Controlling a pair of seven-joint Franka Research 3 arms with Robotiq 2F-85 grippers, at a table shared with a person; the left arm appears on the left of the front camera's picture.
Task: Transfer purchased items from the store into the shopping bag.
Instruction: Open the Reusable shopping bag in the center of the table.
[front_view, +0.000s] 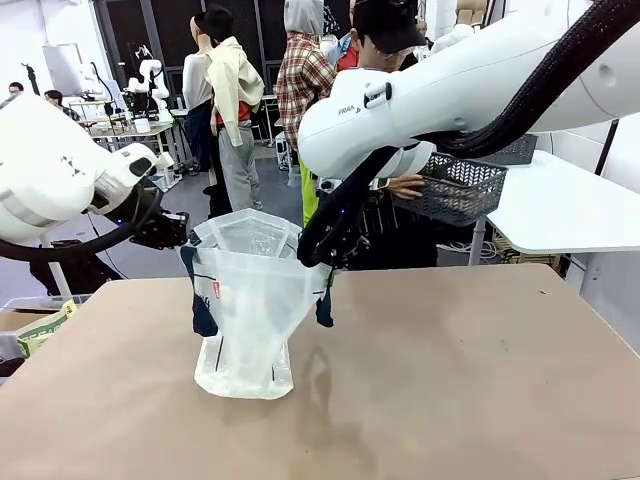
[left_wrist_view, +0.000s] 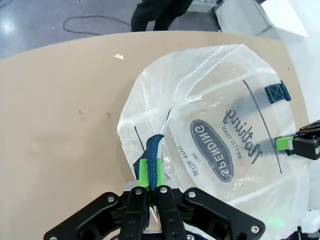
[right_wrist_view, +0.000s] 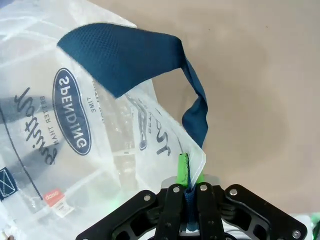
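Two arms, one bag, mouth held wide open!

The brown table (front_view: 450, 380) carries the shopping bag (front_view: 250, 300), upright left of centre and stretched between both arms. Past the far edge, a person's hand (front_view: 405, 186) holds the dark mesh basket (front_view: 462, 188) in the air, behind the right arm. The left gripper (left_wrist_view: 149, 170) is clamped tight on the bag's rim at a navy strap (left_wrist_view: 152, 145). The right gripper (right_wrist_view: 190, 172) is pinched on the opposite rim, its navy handle (right_wrist_view: 125, 57) looping free above.

left gripper (left_wrist_view: 149, 172): pinched shut | right gripper (right_wrist_view: 190, 172): pinched shut | right arm (front_view: 450, 90): seemingly angled down toward centre
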